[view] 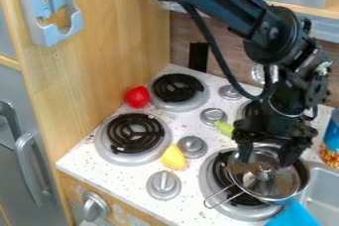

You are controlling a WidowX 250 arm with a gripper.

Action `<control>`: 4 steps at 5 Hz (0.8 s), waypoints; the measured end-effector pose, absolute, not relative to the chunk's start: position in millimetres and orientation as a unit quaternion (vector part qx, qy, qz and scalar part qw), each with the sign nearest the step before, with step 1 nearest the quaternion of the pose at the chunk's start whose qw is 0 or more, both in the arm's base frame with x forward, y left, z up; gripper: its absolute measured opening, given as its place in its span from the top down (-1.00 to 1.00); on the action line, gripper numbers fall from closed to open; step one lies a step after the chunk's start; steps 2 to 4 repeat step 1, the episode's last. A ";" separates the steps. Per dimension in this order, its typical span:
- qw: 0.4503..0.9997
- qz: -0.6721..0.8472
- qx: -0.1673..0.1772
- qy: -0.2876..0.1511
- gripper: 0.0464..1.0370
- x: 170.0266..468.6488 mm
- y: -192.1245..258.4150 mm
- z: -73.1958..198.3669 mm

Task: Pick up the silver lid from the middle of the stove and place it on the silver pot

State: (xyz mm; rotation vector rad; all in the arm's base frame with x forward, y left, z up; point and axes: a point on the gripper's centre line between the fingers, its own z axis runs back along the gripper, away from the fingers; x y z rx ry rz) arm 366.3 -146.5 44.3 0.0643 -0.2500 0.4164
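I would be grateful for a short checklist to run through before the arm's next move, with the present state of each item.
1. Gripper fingers apart: ok.
2. Gripper above the metal pan: ok.
3. Fingers free of contact with the pan: cannot tell.
4. Pan centred on its burner: not ok, coil shows at its left.
5. Yellow toy off the burners: ok, it lies near a silver knob.
6. Blue cloth free of the pan: cannot tell.

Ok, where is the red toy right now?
In the camera view, the red toy is left of centre, by the wooden panel and just left of the upper left burner.
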 end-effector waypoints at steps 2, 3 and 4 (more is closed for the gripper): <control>0.969 0.209 0.010 -0.131 -0.94 364.4 -139.5 57.7; 0.969 0.209 0.010 -0.131 -0.94 364.4 -139.5 57.7; 0.969 0.209 0.010 -0.131 -0.94 364.4 -139.5 57.7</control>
